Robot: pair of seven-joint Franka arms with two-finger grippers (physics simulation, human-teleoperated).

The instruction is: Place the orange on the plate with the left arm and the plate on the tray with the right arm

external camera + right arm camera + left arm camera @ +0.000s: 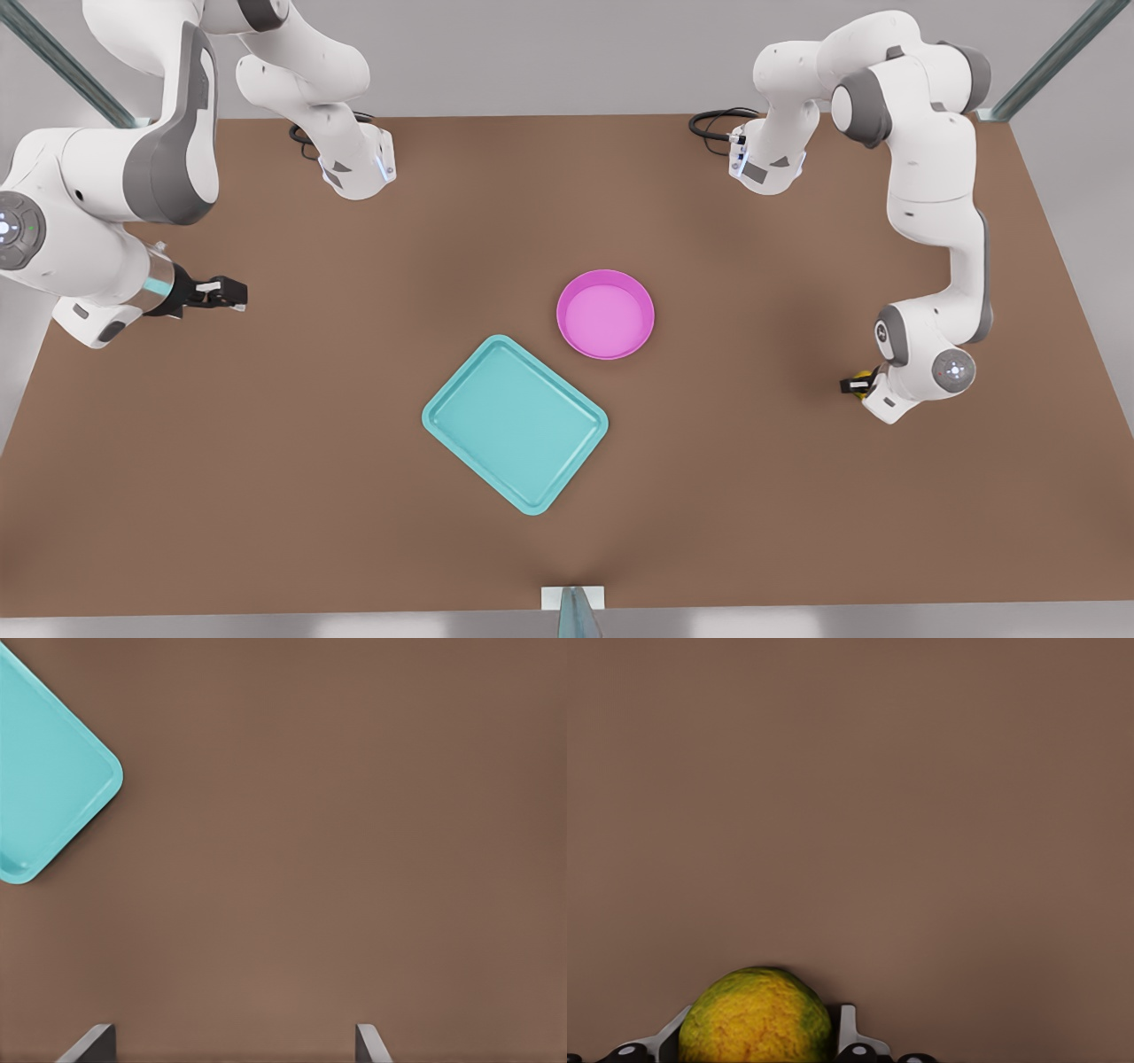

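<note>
The yellow-green orange (756, 1019) sits between the fingers (847, 1023) of my left gripper (855, 385), which is shut on it low over the table at the front view's right. A sliver of the orange (864, 376) shows there under the wrist. The pink plate (605, 315) lies empty mid-table, apart from both grippers. Just in front of it to the left lies the turquoise tray (516, 424), turned diagonally and empty; one corner of the tray (44, 788) shows from the right wrist. My right gripper (232, 292) hovers open at the front view's left, holding nothing.
The brown table (762, 496) stretches wide around the plate and tray. Both arm bases (359, 168) stand at the far edge with black cables (713, 124) beside them. A small bracket (573, 599) sits at the near edge.
</note>
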